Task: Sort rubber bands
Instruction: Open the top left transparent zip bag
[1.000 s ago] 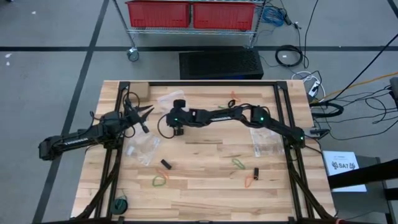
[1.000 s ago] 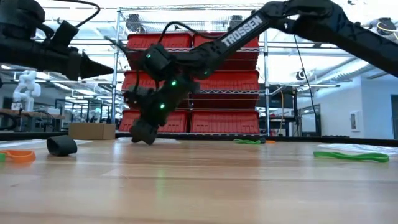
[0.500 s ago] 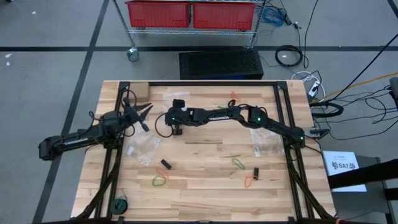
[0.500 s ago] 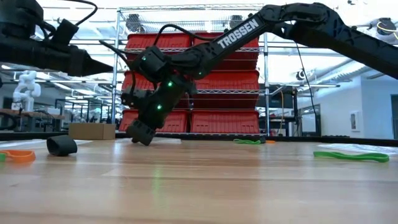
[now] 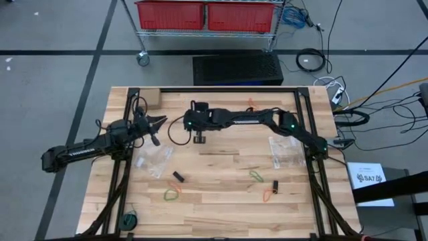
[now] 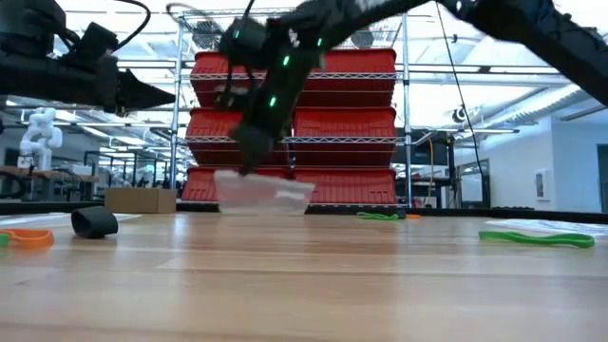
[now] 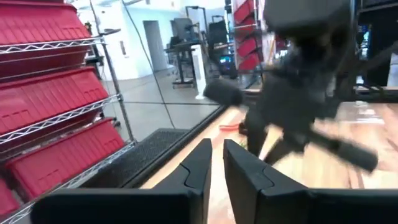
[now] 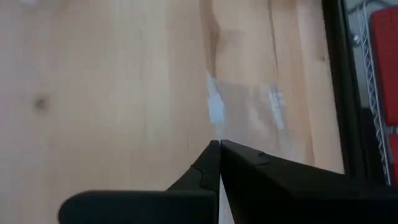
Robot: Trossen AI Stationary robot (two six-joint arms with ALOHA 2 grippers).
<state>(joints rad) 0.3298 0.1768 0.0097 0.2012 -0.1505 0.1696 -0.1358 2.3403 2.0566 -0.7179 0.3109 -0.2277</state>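
Rubber bands lie loose on the near half of the wooden table: green, yellow-green, orange, and black. Another orange one lies at the far side. My right gripper reaches over the table's far middle, shut on a clear zip bag that hangs under it. My left gripper hovers level at the left. Its fingers stand a narrow gap apart with nothing between them. My right gripper pinches the clear zip bag by its upper edge between its two shut fingers, slanting down from the table's right side. The bag hangs below the fingers, spread broadside to the low view. I cannot tell whether its lower edge touches the table.
Two more clear zip bags lie flat, one at the left and one at the right. A small cardboard box sits at the far left. Black frame rails run along the table's sides. A green band lies at the near left corner.
My right gripper has shut low at the table, taken hold of the clear zip bag and gone up with it. The bag, flat on the table before, now hangs under the fingers. My left gripper has rolled a little about its own line.
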